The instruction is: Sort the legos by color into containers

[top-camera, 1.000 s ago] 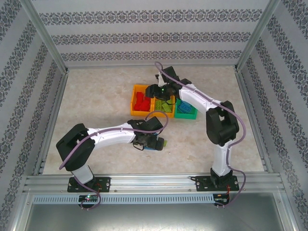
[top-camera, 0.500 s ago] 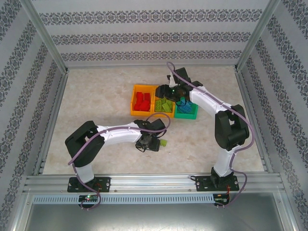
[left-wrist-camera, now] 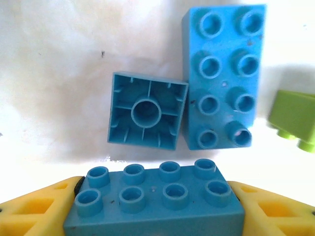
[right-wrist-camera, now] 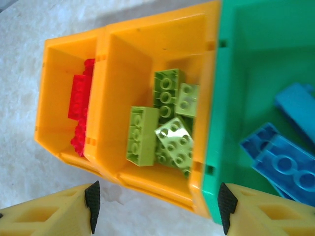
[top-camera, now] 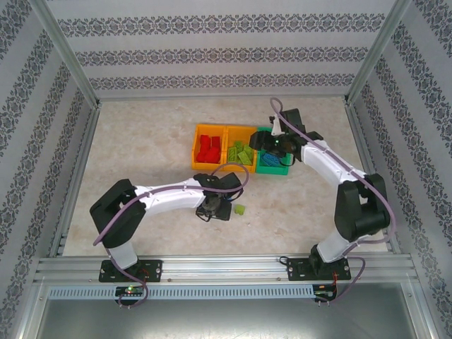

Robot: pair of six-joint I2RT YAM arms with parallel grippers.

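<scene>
Three blue bricks (left-wrist-camera: 219,73) sit on the surface (left-wrist-camera: 59,73); my left jaws clamp the nearest brick (left-wrist-camera: 157,204) by its ends, so it could pivot loose. My right jaws gape empty over the green bin (right-wrist-camera: 256,59).

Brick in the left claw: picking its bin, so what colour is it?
The brick is blue, clearest in the left wrist view.

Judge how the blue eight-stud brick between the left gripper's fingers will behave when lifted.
Likely stiff: the blue brick looks like hard moulded plastic with crisp edges. Probably light, since the upturned brick nearby is hollow. Its glossy end walls might slip against the fingers, which press only its short ends.
</scene>
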